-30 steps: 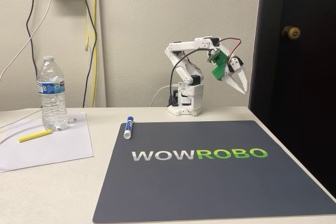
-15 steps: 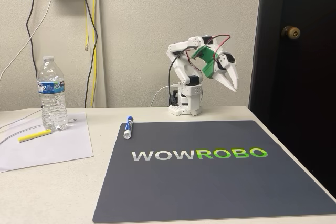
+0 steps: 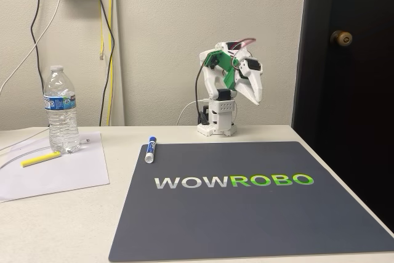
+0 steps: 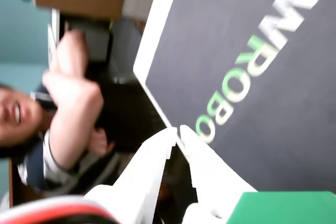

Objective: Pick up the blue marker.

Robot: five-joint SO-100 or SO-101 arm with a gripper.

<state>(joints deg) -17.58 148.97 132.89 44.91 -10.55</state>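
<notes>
Blue marker point(image 3: 150, 148) on mat's point(image 3: 246, 214) corner, bottle point(image 3: 61, 110) leftward, nearly closed empty claw point(image 3: 257, 98) aloft.

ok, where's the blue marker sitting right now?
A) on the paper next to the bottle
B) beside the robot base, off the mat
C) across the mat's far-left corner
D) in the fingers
C: in the fixed view the marker lies across the far-left corner of the mat, while the gripper is up in the air near the base with nothing between its fingers.
</notes>
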